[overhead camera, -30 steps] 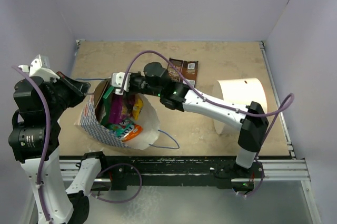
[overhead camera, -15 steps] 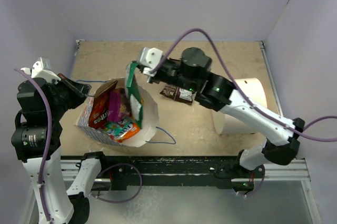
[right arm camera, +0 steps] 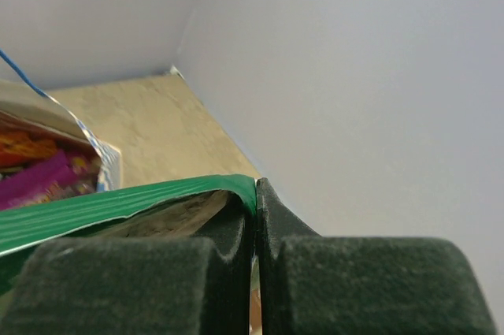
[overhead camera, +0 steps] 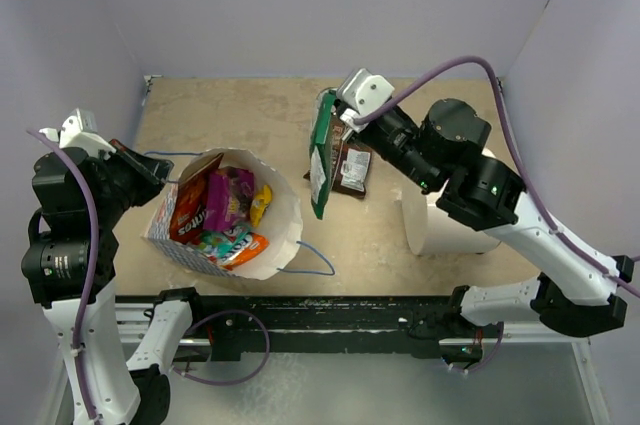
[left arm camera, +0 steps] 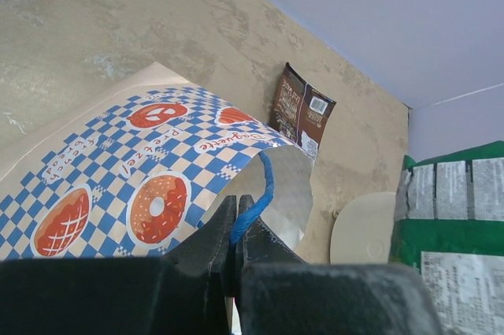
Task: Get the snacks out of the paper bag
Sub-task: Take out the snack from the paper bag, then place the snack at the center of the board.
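The paper bag point(overhead camera: 282, 235), white with blue checks and orange logos point(left arm camera: 118, 185), lies open on the table at the left. Magenta-purple point(overhead camera: 228, 197), orange point(overhead camera: 190, 207), yellow and teal snacks lie inside it. My left gripper point(left arm camera: 235, 228) is shut on the bag's blue string handle point(left arm camera: 264, 185) at the bag's left edge. My right gripper point(right arm camera: 256, 201) is shut on the top edge of a dark green snack packet point(overhead camera: 322, 155), which hangs above the table right of the bag. It also shows in the right wrist view point(right arm camera: 118, 205). A brown packet point(overhead camera: 352, 169) lies on the table behind it.
A plain white cylinder point(overhead camera: 440, 230) lies on its side at the right, under my right arm. The bag's other blue handle point(overhead camera: 315, 263) trails on the table near the front edge. Walls close in the table on the left, back and right.
My right gripper has lifted the green packet out of the bag and carried it right, over the brown packet. The left gripper and the bag have stayed in place.
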### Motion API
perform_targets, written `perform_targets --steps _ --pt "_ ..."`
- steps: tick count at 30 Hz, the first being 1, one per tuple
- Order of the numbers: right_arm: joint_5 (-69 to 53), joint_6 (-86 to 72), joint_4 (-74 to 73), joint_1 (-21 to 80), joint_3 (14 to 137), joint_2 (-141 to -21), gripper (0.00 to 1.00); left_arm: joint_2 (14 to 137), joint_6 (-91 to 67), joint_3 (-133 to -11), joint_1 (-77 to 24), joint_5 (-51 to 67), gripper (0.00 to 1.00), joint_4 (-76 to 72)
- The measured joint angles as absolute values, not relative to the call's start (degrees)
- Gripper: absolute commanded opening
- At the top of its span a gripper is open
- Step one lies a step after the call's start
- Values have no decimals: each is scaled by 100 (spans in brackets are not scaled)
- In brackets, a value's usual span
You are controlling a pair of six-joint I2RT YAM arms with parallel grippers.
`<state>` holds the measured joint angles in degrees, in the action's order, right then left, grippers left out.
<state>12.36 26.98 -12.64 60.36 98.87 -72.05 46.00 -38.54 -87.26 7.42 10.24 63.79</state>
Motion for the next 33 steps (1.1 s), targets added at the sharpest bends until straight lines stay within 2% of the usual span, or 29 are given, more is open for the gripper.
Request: perform_targets --steps 8,16,25,33 --pt "2495 2864 -1590 6031 9255 -7177 0 4626 -3835 -8833 742 1026 0 6410" --pt "3520 2602 -2285 5918 9236 -8138 0 4744 -3743 -8997 742 1028 0 6488" --pt "3787 1584 -3269 5295 9653 -9258 0 4792 -3498 -9054 742 1022 0 6569" --pt "3715 1090 -3592 4956 9826 -9655 0 4849 -3295 -9155 742 1015 0 6624"
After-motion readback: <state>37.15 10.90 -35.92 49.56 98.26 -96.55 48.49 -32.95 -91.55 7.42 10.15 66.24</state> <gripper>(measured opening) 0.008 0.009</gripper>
